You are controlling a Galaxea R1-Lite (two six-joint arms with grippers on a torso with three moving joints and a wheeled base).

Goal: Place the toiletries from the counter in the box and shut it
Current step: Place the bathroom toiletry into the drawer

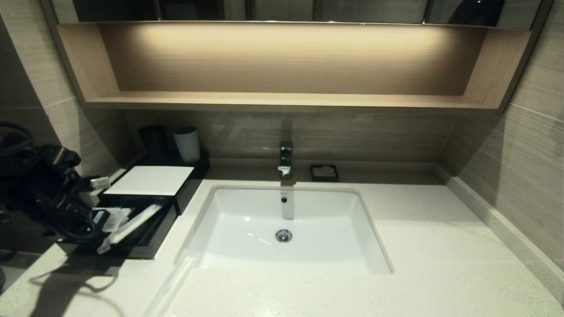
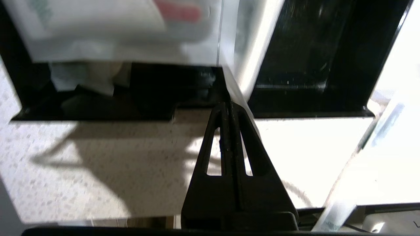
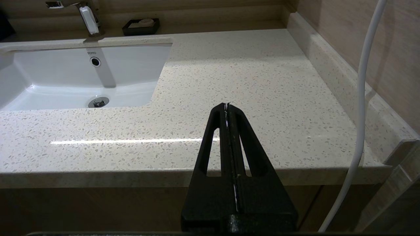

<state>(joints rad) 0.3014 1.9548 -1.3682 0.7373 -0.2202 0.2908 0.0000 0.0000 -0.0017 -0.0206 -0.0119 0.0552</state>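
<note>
A black box (image 1: 152, 246) stands open on the counter left of the sink, with a white lid panel (image 1: 150, 180) behind it. Several white toiletry packets (image 1: 112, 218) lie in the box. A long white packet (image 1: 134, 223) lies slanted across it. My left gripper (image 1: 94, 215) is at the box's left side. In the left wrist view my left gripper (image 2: 228, 105) is shut, its tips pinching the edge of the long white packet (image 2: 252, 49) over the black box (image 2: 295, 65). My right gripper (image 3: 227, 105) is shut and empty, in front of the counter's front edge.
A white sink (image 1: 286, 259) with a tap (image 1: 285, 159) fills the counter's middle. A black soap dish (image 1: 324, 172) sits behind it. A black cup (image 1: 154, 141) and a white cup (image 1: 187, 144) stand behind the box. A white cable (image 3: 364, 98) hangs at the right wall.
</note>
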